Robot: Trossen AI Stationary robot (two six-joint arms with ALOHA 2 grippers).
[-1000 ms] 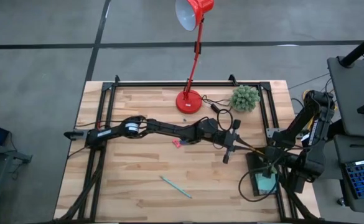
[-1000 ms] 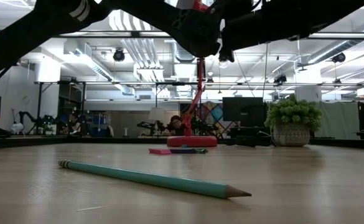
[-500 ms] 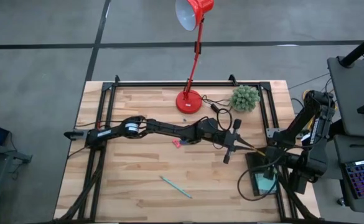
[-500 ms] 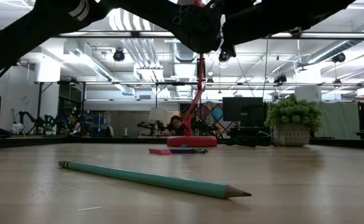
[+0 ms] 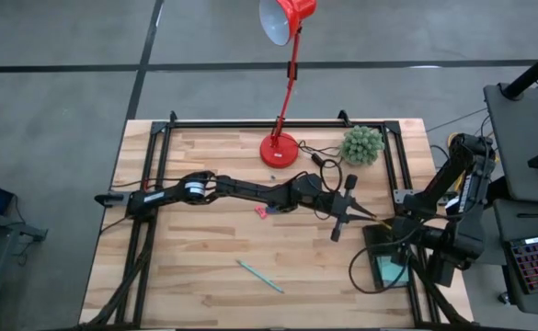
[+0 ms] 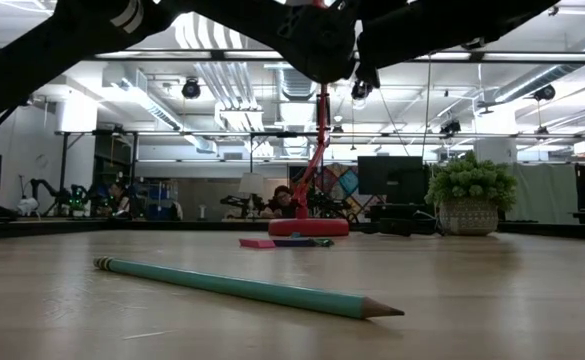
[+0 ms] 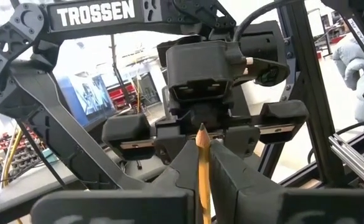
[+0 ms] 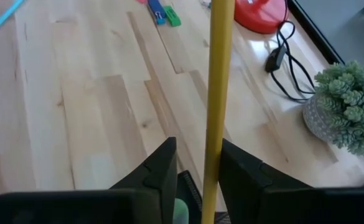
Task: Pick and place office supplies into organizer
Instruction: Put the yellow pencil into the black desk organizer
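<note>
Facing "TROSSEN" lettering, yellow pencil (white capitals, dark arm).

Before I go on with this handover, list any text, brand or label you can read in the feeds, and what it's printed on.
"TROSSEN": white capitals on the dark arm link seen in the left wrist view, above the yellow pencil.
Distant signs and screens in the room behind the table, low view: too small to read.
No other readable text in the high view or the right wrist view.

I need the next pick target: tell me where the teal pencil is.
In the high view the teal pencil lies loose on the table's near half, left of the organizer and below the small red piece, away from both arms.
</note>
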